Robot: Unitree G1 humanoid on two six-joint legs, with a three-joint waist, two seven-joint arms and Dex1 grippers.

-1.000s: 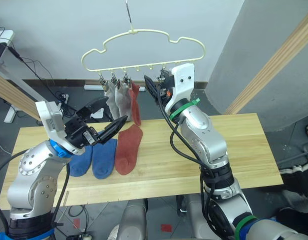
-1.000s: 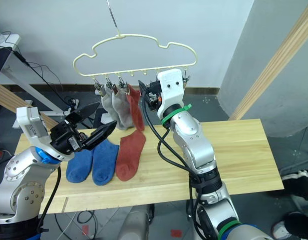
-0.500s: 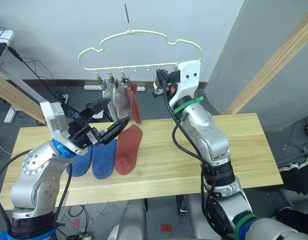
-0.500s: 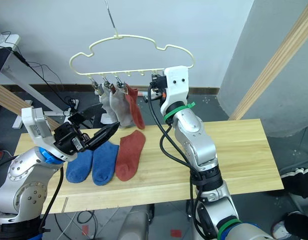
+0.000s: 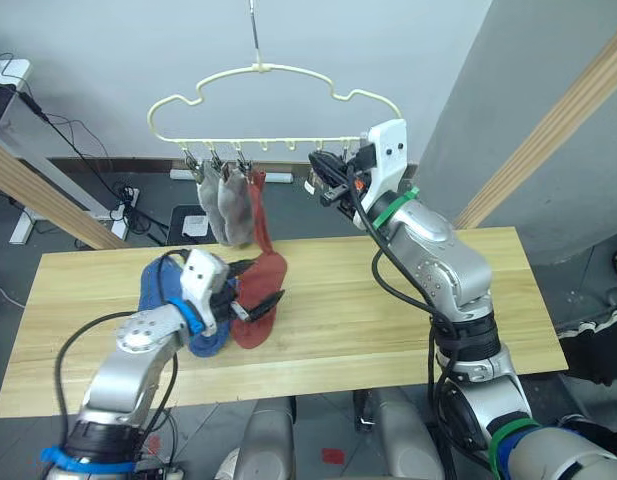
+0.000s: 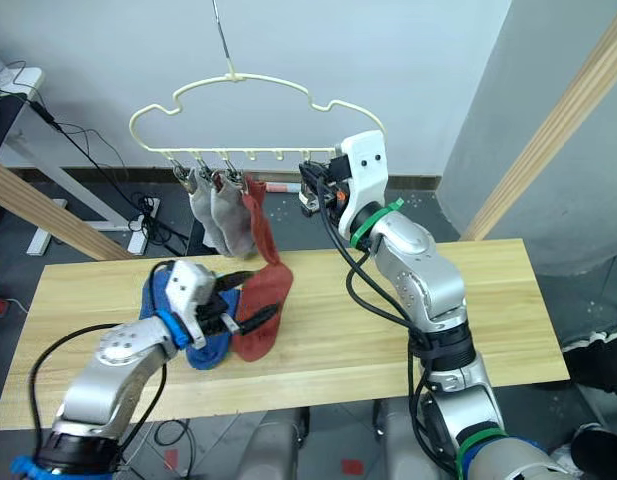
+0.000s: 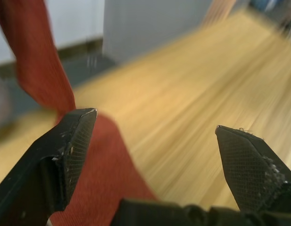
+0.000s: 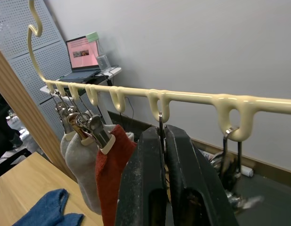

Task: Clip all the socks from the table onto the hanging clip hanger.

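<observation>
My left gripper (image 5: 256,291) hovers low over the tabletop (image 5: 388,300) at centre frame, fingers spread wide above the rust-red sock (image 5: 260,300) lying flat there. Two blue socks (image 5: 173,295) sit bunched just left of it. In the upper half of the frame, the pale-yellow clip hanger (image 5: 273,105) already carries two grey socks (image 5: 220,205) and one red sock (image 5: 256,205) at its left end. My right gripper (image 5: 326,180) is raised to the hanger's rail, fingers pinched together around a metal clip (image 8: 160,123) beside the hung socks. The red sock looks light, limp and likely to fold, so I judge the cuff end nearest the hanger the best place to pinch, leaving an edge free for the clip.
</observation>
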